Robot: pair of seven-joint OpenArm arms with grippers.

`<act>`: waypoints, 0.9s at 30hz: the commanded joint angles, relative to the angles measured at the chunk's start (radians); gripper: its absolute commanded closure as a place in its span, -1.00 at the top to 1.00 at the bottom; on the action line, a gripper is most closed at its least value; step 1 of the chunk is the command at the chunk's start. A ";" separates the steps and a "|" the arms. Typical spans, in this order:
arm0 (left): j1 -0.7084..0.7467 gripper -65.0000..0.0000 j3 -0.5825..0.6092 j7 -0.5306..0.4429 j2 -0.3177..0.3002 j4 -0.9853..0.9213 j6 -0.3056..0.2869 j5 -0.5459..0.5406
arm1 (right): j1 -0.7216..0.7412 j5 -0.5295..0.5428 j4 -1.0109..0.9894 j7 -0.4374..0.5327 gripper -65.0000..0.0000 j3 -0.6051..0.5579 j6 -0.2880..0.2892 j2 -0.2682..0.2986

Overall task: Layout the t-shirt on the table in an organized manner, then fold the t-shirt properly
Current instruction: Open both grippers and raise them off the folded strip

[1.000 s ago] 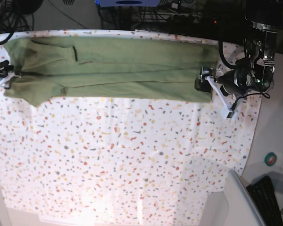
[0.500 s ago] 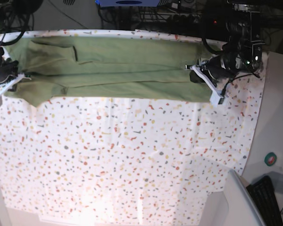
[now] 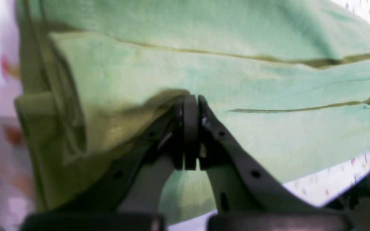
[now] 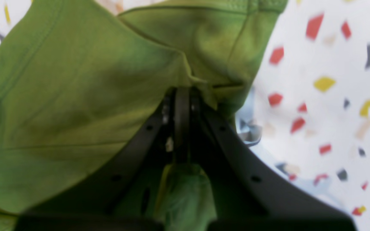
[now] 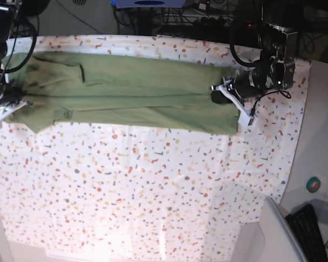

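The olive-green t-shirt (image 5: 142, 90) lies as a long narrow strip, folded lengthwise, along the far side of the speckled table (image 5: 153, 180). My left gripper (image 5: 217, 94) is at the strip's right end, shut on the t-shirt fabric. In the left wrist view (image 3: 189, 99) its closed tips pinch the t-shirt (image 3: 236, 80), which bunches there. My right gripper (image 5: 11, 101) is at the strip's left end. In the right wrist view (image 4: 181, 91) it is shut on a fold of the t-shirt (image 4: 75, 96), above the table (image 4: 316, 96).
A grey bin (image 5: 273, 234) stands at the front right corner. A green tape roll (image 5: 314, 184) and a black keyboard (image 5: 309, 229) lie off the table's right edge. Cables and equipment (image 5: 169, 16) crowd the area behind the table's far edge.
My left gripper has moved left and shut on the t-shirt's right end. My right gripper has shifted slightly at the left end. The strip has slid a little to the left.
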 commanded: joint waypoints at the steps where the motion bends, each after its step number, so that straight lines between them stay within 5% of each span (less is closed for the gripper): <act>1: -0.015 -1.00 -0.004 0.007 -0.021 -0.006 0.049 0.065 | 0.022 -0.009 -0.012 -0.001 -1.00 0.000 -0.001 0.008; 9: -0.041 -1.00 -0.014 0.012 -0.022 0.015 0.049 0.065 | 0.079 -0.009 -0.035 0.060 -1.00 0.000 -0.001 0.011; 21: 0.042 -1.00 -0.068 0.067 -0.015 0.248 0.049 0.057 | -0.022 -0.007 0.439 -0.153 -1.00 0.002 -0.001 0.003; 25: 0.059 -1.00 -0.203 0.158 0.016 0.334 0.042 0.057 | 0.104 -0.007 0.338 -0.153 -0.27 0.002 0.000 0.005; 27: 0.061 -1.00 -0.252 0.190 0.021 0.373 0.041 0.057 | 0.196 -0.007 0.210 -0.153 -0.19 -0.001 0.004 0.005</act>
